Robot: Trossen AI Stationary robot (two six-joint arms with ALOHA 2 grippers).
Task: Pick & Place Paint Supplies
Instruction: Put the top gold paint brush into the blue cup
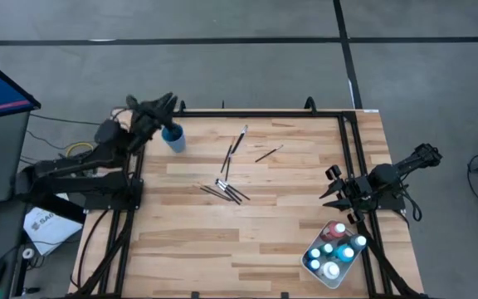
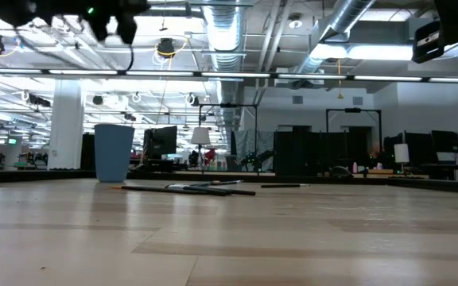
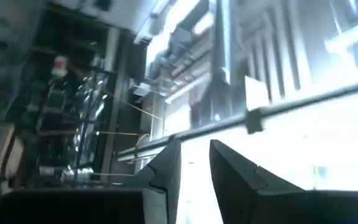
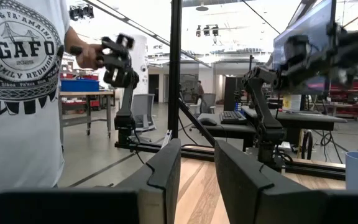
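Paintbrushes (image 1: 226,191) lie loose near the middle of my bench (image 1: 222,249), a crossed bundle of dark handles, with two more brushes (image 1: 237,143) at about twelve o'clock from the bundle and a single one (image 1: 269,154) at about two o'clock. From the low view the same brushes (image 2: 189,188) show as thin dark lines flat on the wood. Paint bottles (image 1: 332,247) with pale caps, red, teal and white among them, stand packed in the white tray (image 1: 312,267) at the bench's five o'clock corner.

My left hand (image 1: 166,105) is raised over the blue cup (image 1: 174,138) at the bench's eleven o'clock corner; its fingers (image 3: 166,171) stand slightly apart with nothing between them. My right hand (image 1: 332,189) waits at the three o'clock edge, just beyond the tray's twelve o'clock side; its fingers (image 4: 166,168) are a little parted and hold nothing.

Beyond the bench, the right wrist view shows a person in a white printed shirt (image 4: 20,81).
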